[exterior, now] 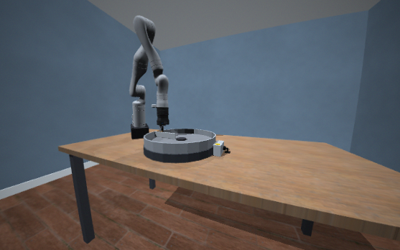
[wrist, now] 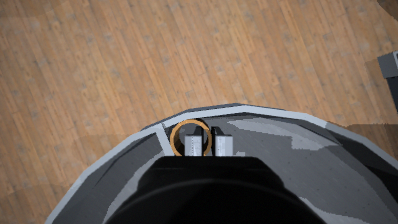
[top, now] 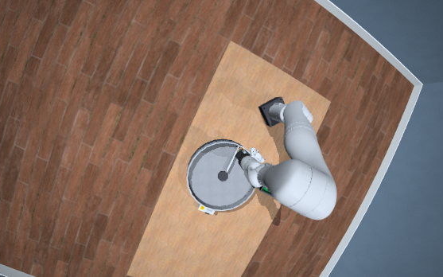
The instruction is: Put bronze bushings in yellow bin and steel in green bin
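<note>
A bronze bushing (wrist: 190, 122), a thin orange ring, stands on end at the rim of the grey turntable (top: 198, 191) (exterior: 179, 146) (wrist: 280, 145), beside a light divider bar (top: 230, 162). My gripper (wrist: 207, 137) (top: 239, 154) (exterior: 162, 127) reaches straight down at the turntable's edge nearest the arm base. One finger is inside the ring and the other outside, pinching its right wall. In the top and exterior views the bushing is too small to make out. I see no steel bushing.
A dark hub (top: 223, 175) marks the turntable's centre. A small white box with a yellow label (top: 206, 209) (exterior: 218, 148) sits against its side. A bit of something green (top: 267, 191) peeks out under the arm's elbow. The arm base (top: 271, 110) stands on the wooden table (exterior: 283, 172).
</note>
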